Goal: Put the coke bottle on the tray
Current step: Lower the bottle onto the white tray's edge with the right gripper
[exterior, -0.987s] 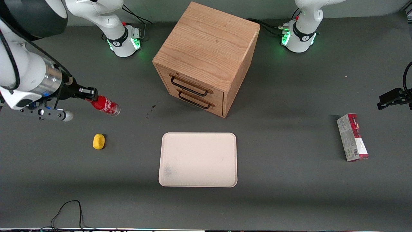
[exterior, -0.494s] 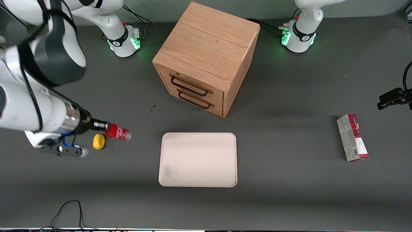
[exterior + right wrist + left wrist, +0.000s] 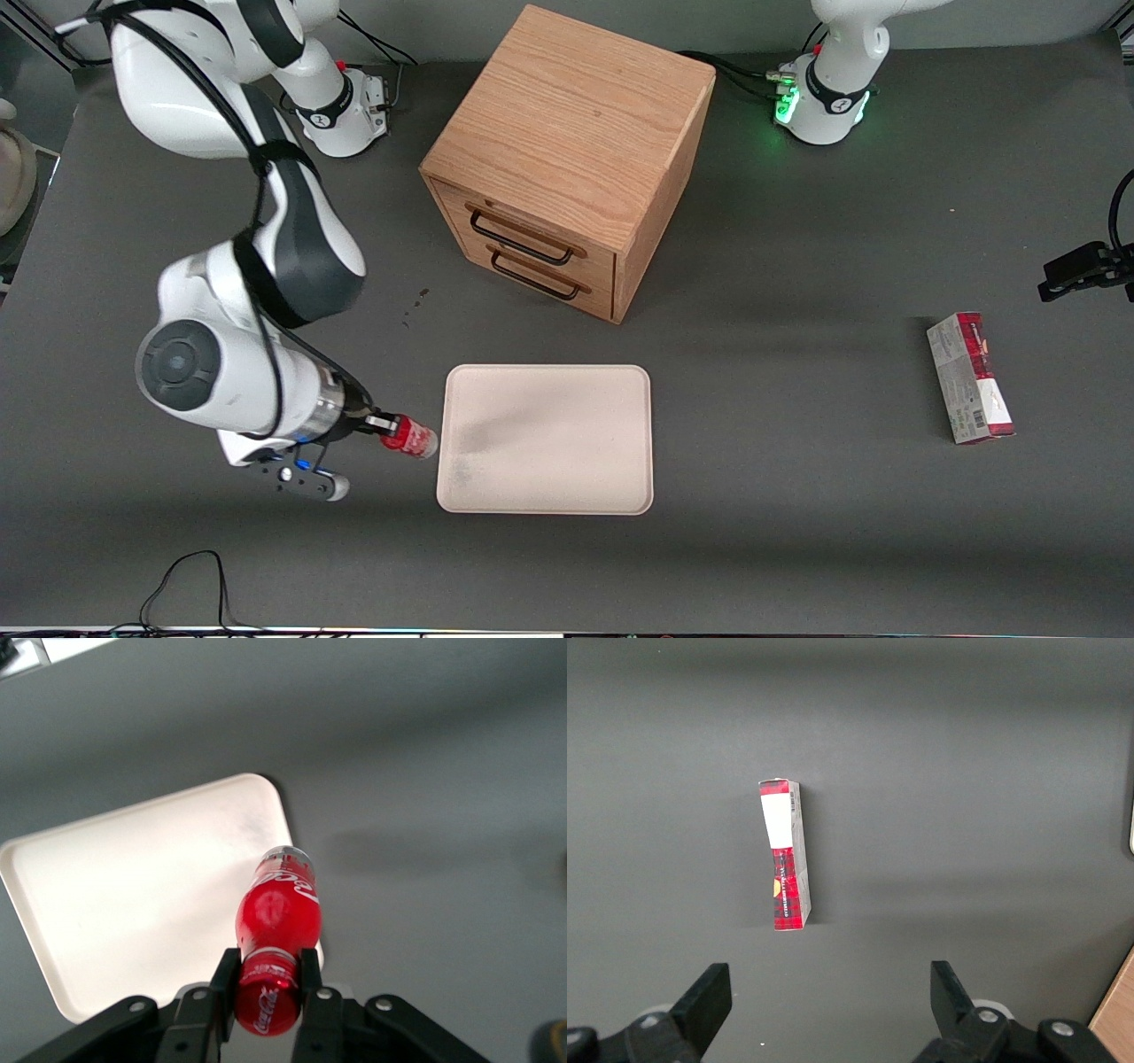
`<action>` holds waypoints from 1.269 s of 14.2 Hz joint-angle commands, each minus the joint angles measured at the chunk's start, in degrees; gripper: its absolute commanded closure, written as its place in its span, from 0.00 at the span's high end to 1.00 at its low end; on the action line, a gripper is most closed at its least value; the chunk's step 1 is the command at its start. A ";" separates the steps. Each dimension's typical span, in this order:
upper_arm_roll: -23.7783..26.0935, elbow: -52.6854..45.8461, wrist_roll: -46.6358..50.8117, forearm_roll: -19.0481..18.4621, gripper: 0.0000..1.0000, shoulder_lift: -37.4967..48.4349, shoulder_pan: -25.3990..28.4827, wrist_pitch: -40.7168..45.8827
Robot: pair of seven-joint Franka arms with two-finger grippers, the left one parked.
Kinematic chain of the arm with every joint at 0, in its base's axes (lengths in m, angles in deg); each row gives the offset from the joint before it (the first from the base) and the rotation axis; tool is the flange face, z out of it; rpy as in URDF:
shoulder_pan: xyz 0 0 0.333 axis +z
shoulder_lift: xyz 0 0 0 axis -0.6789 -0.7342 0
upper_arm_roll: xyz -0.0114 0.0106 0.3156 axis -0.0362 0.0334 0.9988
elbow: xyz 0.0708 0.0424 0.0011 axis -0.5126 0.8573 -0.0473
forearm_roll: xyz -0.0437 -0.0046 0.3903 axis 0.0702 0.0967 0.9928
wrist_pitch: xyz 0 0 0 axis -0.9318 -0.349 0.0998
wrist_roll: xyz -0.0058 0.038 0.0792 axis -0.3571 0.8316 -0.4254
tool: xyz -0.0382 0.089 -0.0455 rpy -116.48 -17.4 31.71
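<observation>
Gripper (image 3: 267,979) fingers tight on coke bottle (image 3: 276,921) cap end; bottle aloft beside tray (image 3: 567,390) edge

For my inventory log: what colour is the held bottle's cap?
Red, clearest in the right wrist view: small red coke bottle, gripper.

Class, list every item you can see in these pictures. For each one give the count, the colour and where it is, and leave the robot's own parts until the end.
Coke bottle: one, red, held in the air by its neck just short of the tray's edge, toward the working arm's end.
Tray: one, cream, flat on the table, nearer the front camera than the cabinet.
Cabinet: one, wooden with two dark handles, mid-table.
Carton: one, red and grey, lying toward the parked arm's end.
Table: one, dark grey, under everything.
Cable: one, black, at the table edge nearest the front camera.
Grippers: two, black, one shut on the coke bottle beside the tray, one on the parked arm.
</observation>
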 commanded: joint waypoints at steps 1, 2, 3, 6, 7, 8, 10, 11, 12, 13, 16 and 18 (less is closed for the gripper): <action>-0.10 -3.51 4.69 -2.00 0.00 -4.01 2.04 -3.84; -0.02 -3.51 5.13 -2.53 0.00 -4.46 2.31 -4.29; 0.07 -3.43 5.22 -2.53 0.00 -4.64 2.40 -4.90; -0.02 -3.25 6.10 -2.88 0.00 -7.18 3.19 -7.97; -0.10 -3.16 6.10 -3.49 0.00 -7.62 3.37 -8.76; -0.02 -3.07 6.10 -3.67 0.00 -8.15 3.46 -9.47; -0.10 -2.72 6.10 -3.76 0.00 -8.59 3.37 -10.44; -0.10 -2.72 6.10 -3.76 0.00 -9.03 3.37 -10.70; -0.10 -2.72 6.10 -3.76 0.00 -9.21 3.37 -10.79; -0.10 -2.72 6.01 -3.76 0.00 -9.21 3.37 -10.79; -0.19 -2.72 5.66 -4.29 1.00 -9.21 3.37 -10.79; -0.19 -2.72 5.66 -4.82 1.00 -9.12 3.37 -10.79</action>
